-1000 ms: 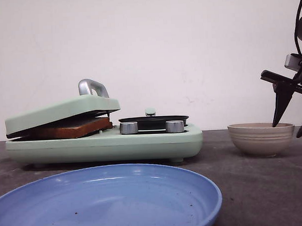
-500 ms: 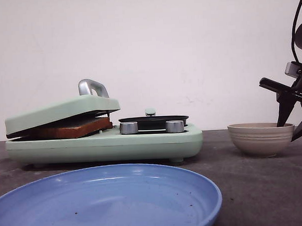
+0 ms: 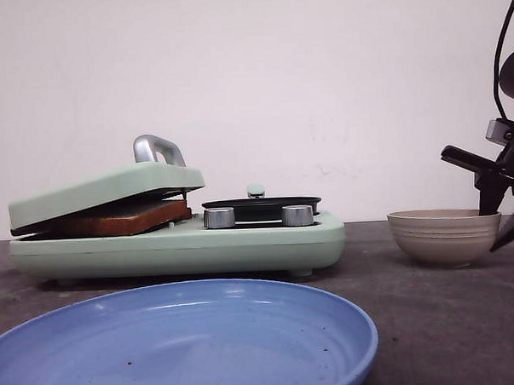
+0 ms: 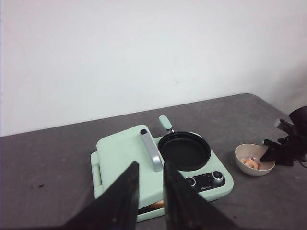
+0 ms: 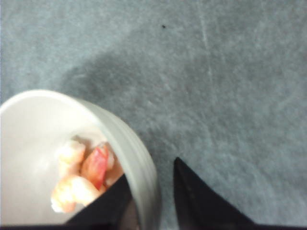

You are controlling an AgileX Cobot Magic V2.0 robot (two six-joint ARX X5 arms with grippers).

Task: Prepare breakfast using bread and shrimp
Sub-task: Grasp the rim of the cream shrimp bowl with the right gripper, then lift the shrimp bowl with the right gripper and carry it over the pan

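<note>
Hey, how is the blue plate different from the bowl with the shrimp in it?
The plate is blue, wide and shallow; the bowl is beige, narrower and deeper, with ribbed sides. The plate holds nothing but a few dark specks, while the bowl holds shrimp. The plate sits nearest the front camera, clear of both arms; the right gripper straddles the bowl's rim, one finger inside, one outside. Both are round and rest on the grey table.

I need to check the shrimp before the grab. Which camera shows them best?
The right wrist view: the shrimp lie pink and close inside the bowl, whose rim sits between the right gripper's fingers. The left wrist view shows them only as a small pink patch. In the front view the bowl's wall hides them.
</note>
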